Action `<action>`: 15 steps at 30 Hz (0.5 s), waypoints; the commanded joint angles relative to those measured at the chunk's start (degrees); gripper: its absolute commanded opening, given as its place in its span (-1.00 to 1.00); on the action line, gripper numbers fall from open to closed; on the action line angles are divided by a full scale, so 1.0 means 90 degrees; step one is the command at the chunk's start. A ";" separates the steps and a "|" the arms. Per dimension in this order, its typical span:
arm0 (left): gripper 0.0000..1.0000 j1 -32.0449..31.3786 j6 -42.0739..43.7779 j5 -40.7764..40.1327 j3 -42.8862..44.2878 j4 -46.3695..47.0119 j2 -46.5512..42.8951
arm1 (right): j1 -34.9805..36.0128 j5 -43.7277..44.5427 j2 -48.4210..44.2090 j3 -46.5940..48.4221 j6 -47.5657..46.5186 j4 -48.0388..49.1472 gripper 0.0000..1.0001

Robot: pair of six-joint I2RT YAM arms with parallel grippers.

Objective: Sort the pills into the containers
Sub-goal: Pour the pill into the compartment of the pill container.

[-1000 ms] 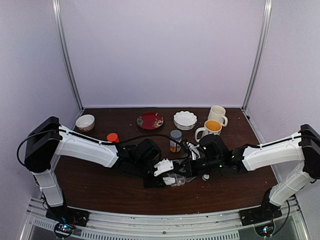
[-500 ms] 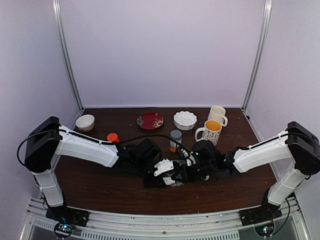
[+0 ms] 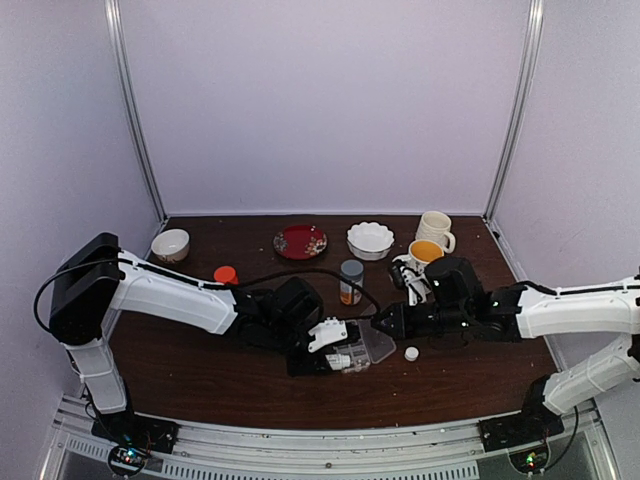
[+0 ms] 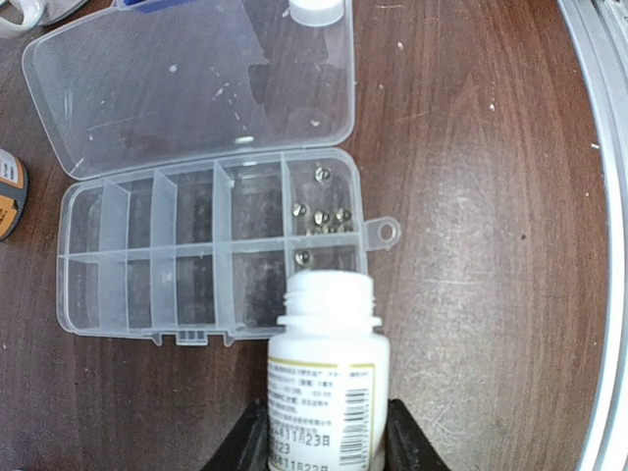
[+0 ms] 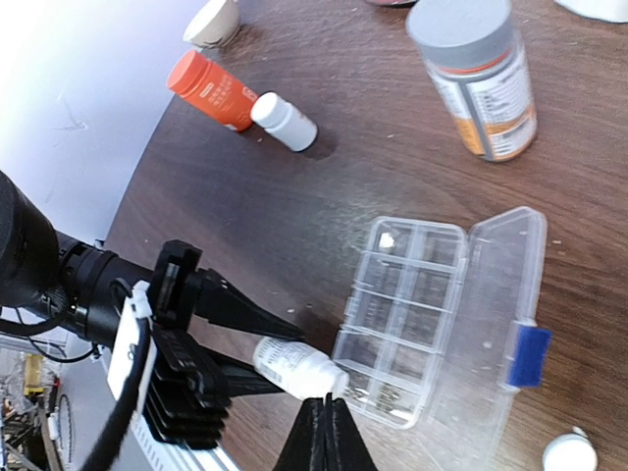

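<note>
Top view high above table (image 3: 200, 370); wrist views close, angled down; all share organizer box (image 4: 196, 260).

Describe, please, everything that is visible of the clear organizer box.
The box is clear, flat plastic, rectangular, split into two rows of small compartments. Its hinged lid lies fully open, flat on the table, with something blue at its outer edge. A small latch tab sticks out at one end. A few pills lie in the two compartments by that tab; the others look empty. An open bottle hangs over its front edge; contact cannot be told.
</note>
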 commanded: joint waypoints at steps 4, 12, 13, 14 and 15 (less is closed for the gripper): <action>-1.00 -0.0031 0.0059 0.0075 0.0072 0.0258 -0.0014 | -0.0333 0.1350 -0.1123 -0.0201 -0.0524 -0.1478 -0.87; -1.00 -0.0032 0.0011 0.0093 -0.0248 0.0813 -0.0212 | -0.0669 0.1730 -0.1147 -0.0186 -0.0741 -0.2700 -0.47; -1.00 -0.0030 -0.0004 0.0093 -0.0278 0.0872 -0.0222 | -0.0669 0.1730 -0.1036 -0.0184 -0.0723 -0.2747 -0.46; -1.00 -0.0016 -0.0018 0.0094 -0.0307 0.0932 -0.0239 | -0.0666 0.1725 -0.0932 -0.0183 -0.0709 -0.2760 -0.44; -1.00 -0.0022 -0.0027 0.0095 -0.0337 0.0985 -0.0258 | -0.0669 0.1700 -0.0831 -0.0184 -0.0696 -0.2768 -0.43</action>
